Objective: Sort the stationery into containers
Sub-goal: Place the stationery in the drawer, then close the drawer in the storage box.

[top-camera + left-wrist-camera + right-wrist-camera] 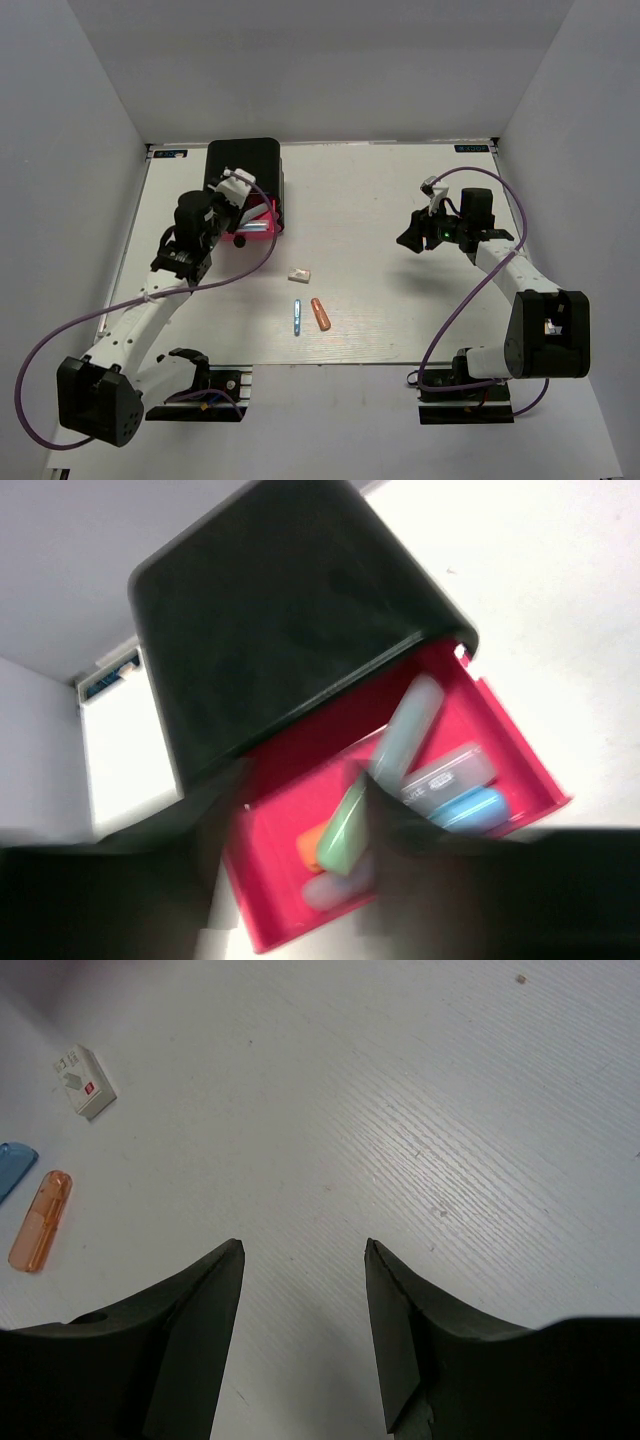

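1. Stationery on the bare desk (pixel 400 200), at the centre of the overhead view: the thin blue pen (pixel 297 317) lies with its long axis running straight up and down the frame. The stubby orange marker (pixel 321 313) lies just beside it on the right without touching, tilted so its upper end leans left.
2. The white eraser block (pixel 299 272) sits just above those two. Its long axis is nearly level, with the right end slightly lower.
3. At the upper left, a pink drawer (pixel 265 900) stands pulled out of the black box (pixel 245 165).
4. In the drawer, the green-tipped marker (pixel 395 745) lies diagonally, clear end to the upper right and green end to the lower left. The blue-tipped marker (pixel 470 808) lies by the front wall at the lower right. The orange-tipped marker (pixel 312 845) shows only its tip at the lower left.
5. The left pincer (pixel 300 820) hangs over the drawer. Its dark, blurred fingers are apart and grasp nothing.
6. The right pincer (pixel 303 1250) is released, its jaws spread over bare desk well apart from the loose pieces.
7. The desk is white with a faint grain, and pale grey walls (pixel 330 60) enclose it on three sides.
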### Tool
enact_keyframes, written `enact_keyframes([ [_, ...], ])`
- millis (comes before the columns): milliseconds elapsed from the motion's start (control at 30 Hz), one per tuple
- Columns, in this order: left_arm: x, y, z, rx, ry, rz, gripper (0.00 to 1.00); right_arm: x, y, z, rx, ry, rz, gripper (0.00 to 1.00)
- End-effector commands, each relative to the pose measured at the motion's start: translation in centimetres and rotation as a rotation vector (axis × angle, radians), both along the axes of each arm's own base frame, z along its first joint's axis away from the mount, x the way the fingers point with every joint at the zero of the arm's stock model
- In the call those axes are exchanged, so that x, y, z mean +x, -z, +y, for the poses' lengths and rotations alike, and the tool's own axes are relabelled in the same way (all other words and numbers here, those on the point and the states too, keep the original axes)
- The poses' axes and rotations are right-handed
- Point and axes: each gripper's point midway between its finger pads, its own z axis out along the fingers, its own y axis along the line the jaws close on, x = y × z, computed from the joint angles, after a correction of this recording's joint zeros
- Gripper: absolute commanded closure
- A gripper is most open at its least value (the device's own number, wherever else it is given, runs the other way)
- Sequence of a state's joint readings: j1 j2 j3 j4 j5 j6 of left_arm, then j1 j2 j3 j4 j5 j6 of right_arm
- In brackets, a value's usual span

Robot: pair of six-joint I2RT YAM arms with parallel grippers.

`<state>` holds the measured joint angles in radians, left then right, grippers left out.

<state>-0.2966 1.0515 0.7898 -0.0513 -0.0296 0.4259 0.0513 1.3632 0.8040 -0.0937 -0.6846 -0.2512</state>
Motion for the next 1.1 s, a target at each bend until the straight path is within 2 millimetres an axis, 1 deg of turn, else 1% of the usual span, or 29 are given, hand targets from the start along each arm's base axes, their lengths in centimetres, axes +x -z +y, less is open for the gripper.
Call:
enact_keyframes([
  [0, -0.1, -6.2, 0.1, -0.164, -0.060, -0.086, 0.57, 1.0, -1.4, 0.1, 0.007, -0.020, -0.076, 0.42],
  [33, -0.3, -6.6, 0.0, -0.208, -0.072, -0.063, 0.69, 1.0, -1.3, -0.1, 0.005, -0.018, -0.073, 0.42],
  [67, -0.5, -8.1, -0.1, -0.260, -0.082, -0.058, 0.80, 0.9, -1.5, 0.2, 0.008, -0.022, -0.074, 0.42],
  [100, -1.2, -6.6, -0.4, -0.339, -0.117, 0.041, 0.92, 0.9, -1.4, 0.1, 0.007, -0.021, -0.073, 0.42],
  [133, -1.6, -6.4, -0.6, -0.396, -0.140, 0.085, 0.96, 0.9, -1.4, 0.1, 0.008, -0.019, -0.074, 0.42],
  [167, -2.0, -6.6, -0.5, -0.446, -0.173, 0.112, 0.99, 0.9, -1.3, 0.1, 0.008, -0.020, -0.075, 0.42],
  [200, -2.9, -4.6, -0.3, -0.511, -0.254, 0.222, 1.00, 0.9, -1.3, 0.1, 0.010, -0.017, -0.073, 0.42],
  [267, -4.1, -2.6, 0.0, -0.579, -0.356, 0.333, 1.00, 0.9, -1.0, 0.0, 0.007, -0.017, -0.074, 0.42],
  [300, -5.2, -1.0, -0.3, -0.636, -0.404, 0.418, 1.00, 0.9, -1.2, 0.1, 0.009, -0.021, -0.078, 0.42],
  [333, -6.0, 1.2, -0.5, -0.660, -0.439, 0.487, 1.00, 0.9, -1.1, 0.1, 0.009, -0.020, -0.077, 0.42],
  [367, -7.0, 1.4, -1.0, -0.721, -0.431, 0.506, 0.97, 0.9, -0.9, 0.1, 0.009, -0.020, -0.072, 0.42],
  [400, -7.7, 2.0, -1.3, -0.761, -0.440, 0.531, 0.95, 0.9, -1.1, 0.3, 0.013, -0.028, -0.077, 0.42],
  [433, -8.5, 3.4, -1.6, -0.842, -0.487, 0.572, 0.91, 0.9, -0.9, 0.1, 0.010, -0.025, -0.073, 0.42],
  [467, -8.9, 3.6, -1.6, -0.889, -0.503, 0.572, 0.87, 0.9, -1.0, 0.3, 0.012, -0.028, -0.076, 0.42],
  [500, -9.4, 2.5, -1.8, -0.958, -0.480, 0.541, 0.80, 1.0, -1.1, 0.3, 0.014, -0.029, -0.078, 0.42],
  [533, -9.9, 3.2, -1.9, -1.013, -0.507, 0.554, 0.75, 1.0, -1.1, 0.3, 0.013, -0.030, -0.079, 0.42],
  [600, -10.5, 2.9, -2.0, -1.057, -0.489, 0.540, 0.74, 1.0, -1.2, 0.3, 0.013, -0.032, -0.083, 0.42],
  [633, -10.9, 3.7, -1.9, -1.044, -0.505, 0.561, 0.74, 1.0, -1.3, 0.3, 0.012, -0.033, -0.089, 0.42],
  [667, -11.1, 4.0, -1.8, -1.036, -0.515, 0.574, 0.74, 1.0, -1.2, 0.3, 0.013, -0.032, -0.086, 0.42],
  [800, -11.4, 6.9, -1.5, -0.987, -0.566, 0.627, 0.74, 1.0, -1.2, 0.4, 0.018, -0.031, -0.085, 0.42],
  [833, -10.9, 6.9, -1.7, -0.991, -0.562, 0.622, 0.72, 1.0, -1.2, 0.4, 0.020, -0.032, -0.084, 0.42],
  [867, -10.8, 7.7, -1.7, -0.983, -0.571, 0.634, 0.64, 1.0, -1.1, 0.4, 0.021, -0.031, -0.081, 0.42],
  [900, -10.7, 8.4, -1.7, -0.968, -0.588, 0.656, 0.61, 0.9, -1.1, 0.5, 0.021, -0.033, -0.080, 0.42],
  [933, -10.5, 8.7, -1.8, -0.965, -0.592, 0.661, 0.60, 0.9, -1.1, 0.4, 0.020, -0.032, -0.081, 0.42],
  [1000, -10.3, 9.6, -1.6, -0.944, -0.621, 0.678, 0.53, 0.9, -1.0, 0.4, 0.021, -0.031, -0.080, 0.42],
  [1033, -9.9, 9.9, -1.4, -0.930, -0.644, 0.678, 0.50, 1.0, -1.3, 0.3, 0.018, -0.028, -0.087, 0.42],
  [1067, -9.5, 9.6, -1.3, -0.929, -0.650, 0.667, 0.45, 1.0, -1.2, 0.3, 0.016, -0.027, -0.087, 0.42],
])
